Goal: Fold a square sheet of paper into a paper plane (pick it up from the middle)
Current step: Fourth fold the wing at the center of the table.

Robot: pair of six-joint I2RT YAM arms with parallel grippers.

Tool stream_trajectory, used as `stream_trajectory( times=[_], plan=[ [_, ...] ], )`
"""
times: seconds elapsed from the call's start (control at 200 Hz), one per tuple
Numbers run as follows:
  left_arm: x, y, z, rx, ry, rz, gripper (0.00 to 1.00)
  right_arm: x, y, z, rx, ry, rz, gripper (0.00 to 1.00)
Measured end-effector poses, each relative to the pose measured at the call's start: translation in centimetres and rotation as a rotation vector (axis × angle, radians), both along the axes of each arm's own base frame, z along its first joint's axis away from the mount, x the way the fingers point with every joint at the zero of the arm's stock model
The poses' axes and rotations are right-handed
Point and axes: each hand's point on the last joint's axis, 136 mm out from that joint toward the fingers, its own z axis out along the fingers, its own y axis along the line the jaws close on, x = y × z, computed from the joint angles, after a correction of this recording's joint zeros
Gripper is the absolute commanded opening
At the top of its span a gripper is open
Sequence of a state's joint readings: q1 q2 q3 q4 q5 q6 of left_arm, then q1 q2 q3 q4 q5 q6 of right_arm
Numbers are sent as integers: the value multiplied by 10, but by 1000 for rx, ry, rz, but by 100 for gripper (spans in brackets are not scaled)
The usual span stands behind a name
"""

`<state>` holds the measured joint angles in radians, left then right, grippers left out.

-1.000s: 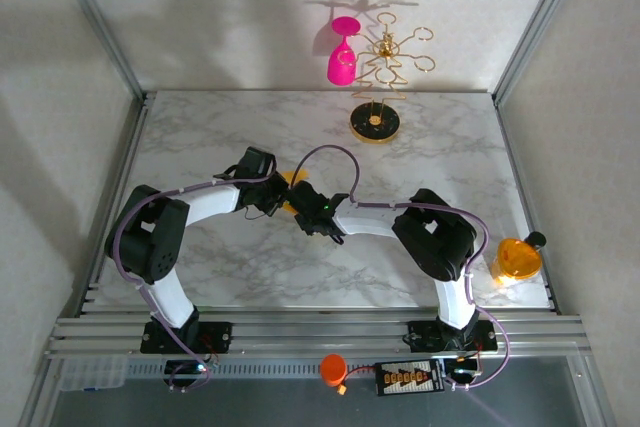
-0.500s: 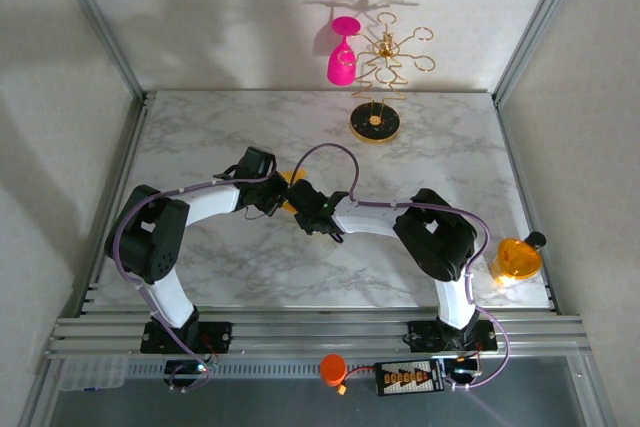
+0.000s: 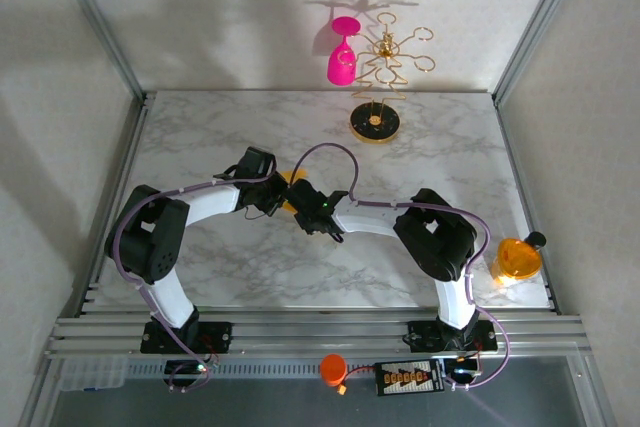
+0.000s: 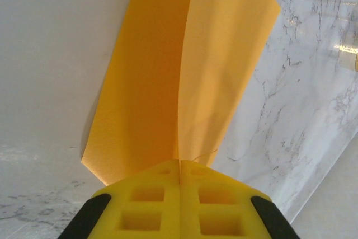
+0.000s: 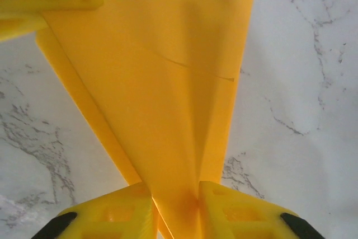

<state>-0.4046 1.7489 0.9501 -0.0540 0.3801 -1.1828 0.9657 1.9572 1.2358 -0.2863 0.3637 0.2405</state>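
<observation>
— Clamped flat together, that is how I read the left gripper (image 4: 180, 166): on its wrist camera the two yellow pads meet with no gap, and the paper (image 4: 179, 71) comes out right at their seam. I call that a firm pinch on the sheet's edge.

— And the other one?

— I see the right gripper (image 5: 174, 194) with its jaws a little apart and the narrow end of the paper (image 5: 168, 82) running down between them. So I take it as still part open around the paper, not yet closed on it.

— What shape is the paper in?

— Folded, not flat. From the left wrist I see one long crease down the middle with a panel sloping off each side. From the right wrist I see layered flaps tapering toward the fingers, and one pad of the left gripper in the top left corner, on the far end of the sheet.

— Where is all this on the table?

— From overhead, both grippers meet near the middle of the marble table (image 3: 200, 127), left gripper (image 3: 272, 197) just beside right gripper (image 3: 308, 212), with a sliver of the paper (image 3: 291, 179) showing between them. I cannot tell whether it touches the tabletop. A pink wine glass (image 3: 341, 57) hangs on the gold stand (image 3: 375, 125) at the back, well apart.
</observation>
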Motion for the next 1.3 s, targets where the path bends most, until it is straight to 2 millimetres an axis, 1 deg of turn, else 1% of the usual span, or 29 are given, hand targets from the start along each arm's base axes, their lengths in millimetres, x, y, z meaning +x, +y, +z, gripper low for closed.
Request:
stream_trajectory(
  times=[0.14, 0.466, 0.606, 0.911, 1.046, 1.157, 1.302],
  plan=[
    [0, 0, 0, -1, 1, 3, 2, 4, 5, 8, 13, -9, 1, 26],
    [0, 0, 0, 0, 1, 3, 2, 3, 4, 7, 8, -5, 0, 15],
    [0, 0, 0, 0, 1, 3, 2, 3, 4, 7, 10, -4, 1, 14],
    [0, 0, 0, -1, 1, 3, 4, -5, 8, 1, 36, 36, 14, 13],
    [0, 0, 0, -1, 1, 3, 10, -7, 9, -3, 49, 48, 17, 13],
    [-1, 1, 1, 4, 1, 4, 17, -8, 8, -6, 61, 65, 18, 12],
    [3, 9, 11, 11, -17, 17, 29, -8, 6, -11, 80, 92, 15, 11]
  ],
)
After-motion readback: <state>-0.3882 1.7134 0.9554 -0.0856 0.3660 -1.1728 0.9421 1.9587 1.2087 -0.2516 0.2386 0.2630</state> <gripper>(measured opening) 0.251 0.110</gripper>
